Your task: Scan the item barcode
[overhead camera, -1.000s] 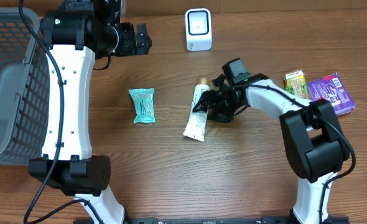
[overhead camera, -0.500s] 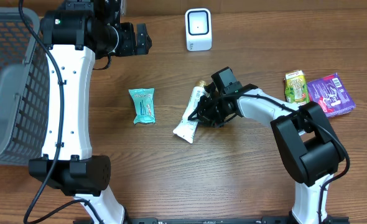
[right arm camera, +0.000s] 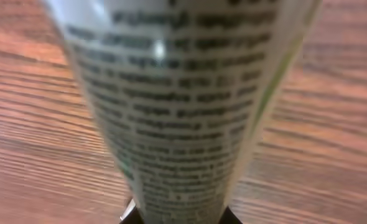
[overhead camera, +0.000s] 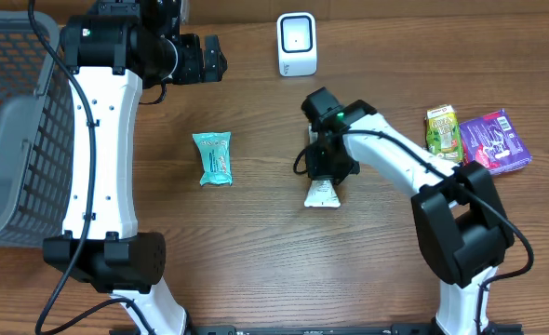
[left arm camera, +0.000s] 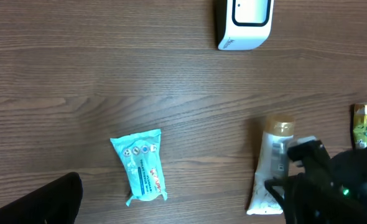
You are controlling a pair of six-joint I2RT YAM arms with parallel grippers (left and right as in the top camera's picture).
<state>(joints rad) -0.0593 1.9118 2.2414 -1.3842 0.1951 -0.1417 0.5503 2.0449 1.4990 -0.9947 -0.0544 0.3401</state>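
On the wooden bench (overhead camera: 256,261), the right hand (overhead camera: 328,160) gripped a white cream tube (overhead camera: 323,193) near the middle, while the left hand (overhead camera: 216,56) stood wide open and empty, well apart. The barcode scanner (overhead camera: 297,44) sat beyond the tube's capped end, roughly along its long axis, away from the robot.

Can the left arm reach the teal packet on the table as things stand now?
Probably yes. The teal packet lies alone on the table, with nothing between it and the open left gripper. The right gripper grips the white tube off to one side.
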